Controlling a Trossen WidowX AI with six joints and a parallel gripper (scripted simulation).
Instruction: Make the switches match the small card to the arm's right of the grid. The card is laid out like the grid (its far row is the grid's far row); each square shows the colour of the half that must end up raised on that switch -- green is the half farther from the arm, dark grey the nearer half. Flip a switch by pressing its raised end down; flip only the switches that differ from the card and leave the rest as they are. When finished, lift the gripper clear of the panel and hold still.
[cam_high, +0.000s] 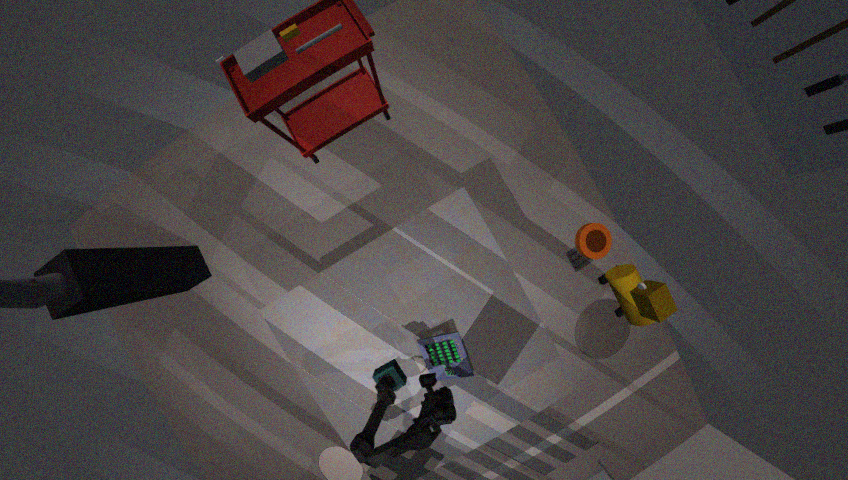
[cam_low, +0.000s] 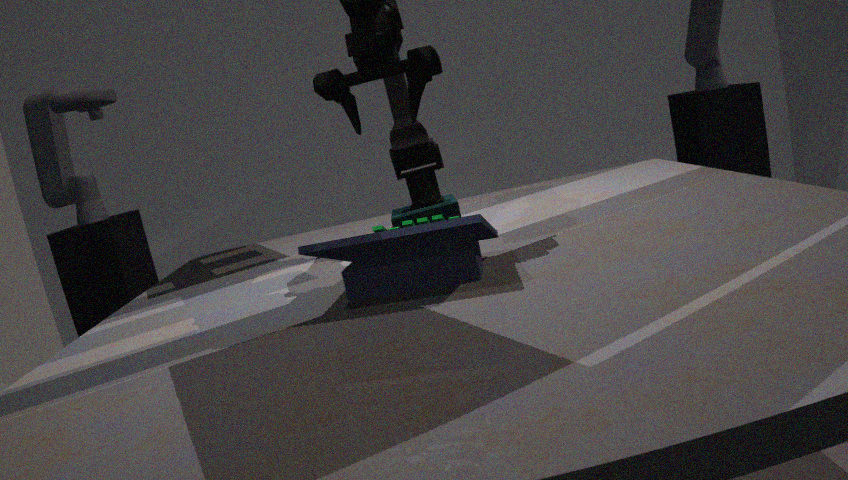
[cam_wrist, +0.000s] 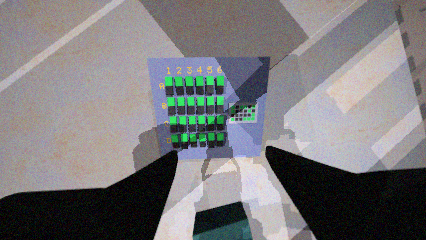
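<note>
The blue-violet panel (cam_high: 463, 350) (cam_low: 416, 270) (cam_wrist: 156, 80) bears a grid of green and dark grey rocker switches (cam_high: 446, 352) (cam_low: 422, 220) (cam_wrist: 199, 101), rows A to D, columns 1 to 6. Both colours show on the switches; which halves are raised is too small to tell surely. In row D, the green of columns 2 and 4 looks brighter. The small card (cam_wrist: 243, 113), right of the grid in the wrist view, has mixed green and dark squares, partly shaded. My gripper (cam_low: 385, 126) (cam_wrist: 222, 152) is open and empty, well above the panel, its fingers spread on the panel's near side.
The teal block (cam_high: 389, 374) (cam_low: 455, 205) (cam_wrist: 222, 230) at my arm's base stands just on the near side of the panel. A red cart (cam_high: 336, 113), an orange ring-shaped thing (cam_high: 578, 240) and a yellow machine (cam_high: 624, 291) are farther off. Dark shadows fall across the panel.
</note>
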